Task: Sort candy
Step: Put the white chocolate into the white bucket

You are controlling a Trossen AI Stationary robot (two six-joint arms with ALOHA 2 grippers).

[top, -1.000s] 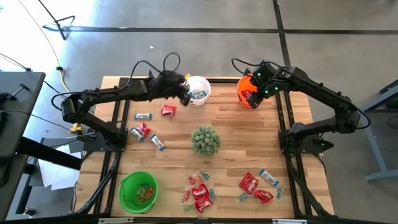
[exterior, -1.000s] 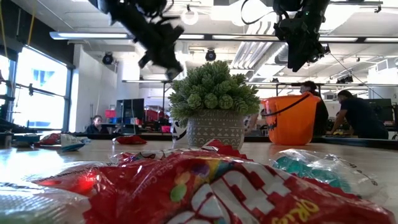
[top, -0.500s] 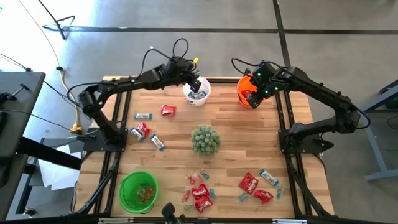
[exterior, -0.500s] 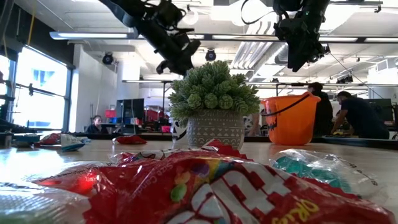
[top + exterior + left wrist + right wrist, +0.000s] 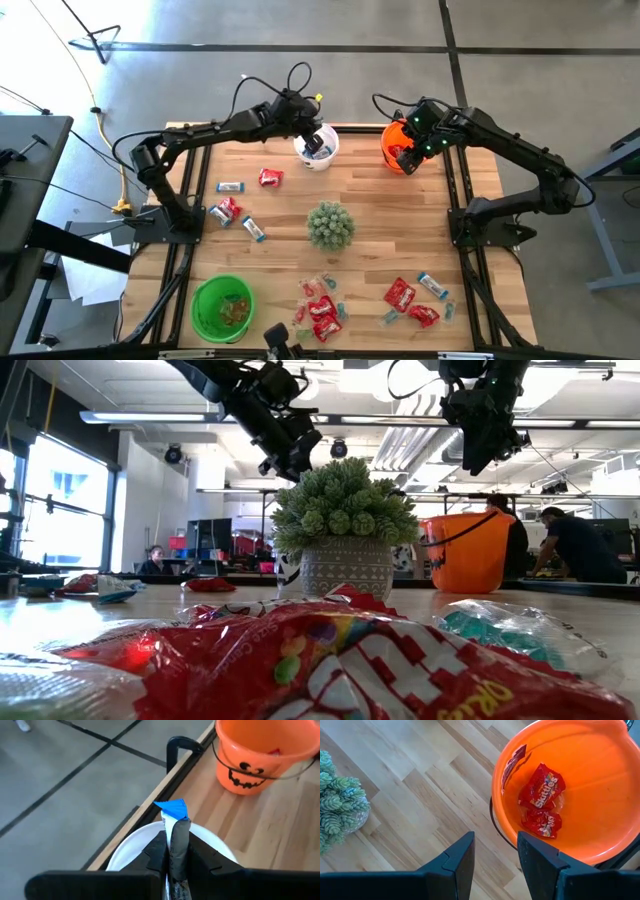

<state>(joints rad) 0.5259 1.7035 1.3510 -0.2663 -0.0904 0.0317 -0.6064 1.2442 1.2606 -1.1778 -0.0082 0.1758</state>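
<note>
While the left gripper (image 5: pixel 316 138) hangs over the white bucket (image 5: pixel 319 155) in the high view, the right gripper (image 5: pixel 405 152) hangs over the orange bucket (image 5: pixel 396 146) at the far edge of the wooden table (image 5: pixel 370 240). Loose candy (image 5: pixel 320 310) lies in clusters along the near edge and to the left of the potted plant (image 5: pixel 329 224), and a green bucket (image 5: pixel 222 306) with small pieces in it stands at the near left corner.

From table height, a red packet (image 5: pixel 330 665) fills the foreground, the plant (image 5: pixel 345 525) stands behind it, and both arms hang above. Beyond the table is an open workshop with ceiling lights, windows and several people at benches.

At the left wrist, the fingers (image 5: pixel 155 856) are clamped on a blue-and-white wrapped sweet (image 5: pixel 176 827), held upright directly above the white bucket's rim (image 5: pixel 125 847). So the step in hand looks like dropping a blue-and-white piece into its bucket; the next move calls only for the jaws to part while the sweet is over the opening, not over the rim on the floor side.

At the right wrist, the fingers (image 5: pixel 459 857) stand apart with nothing between them, just beside the orange bucket (image 5: pixel 580 780), where red packets (image 5: pixel 542 795) already lie. That arm has nothing in hand and would need to go for another red packet.
</note>
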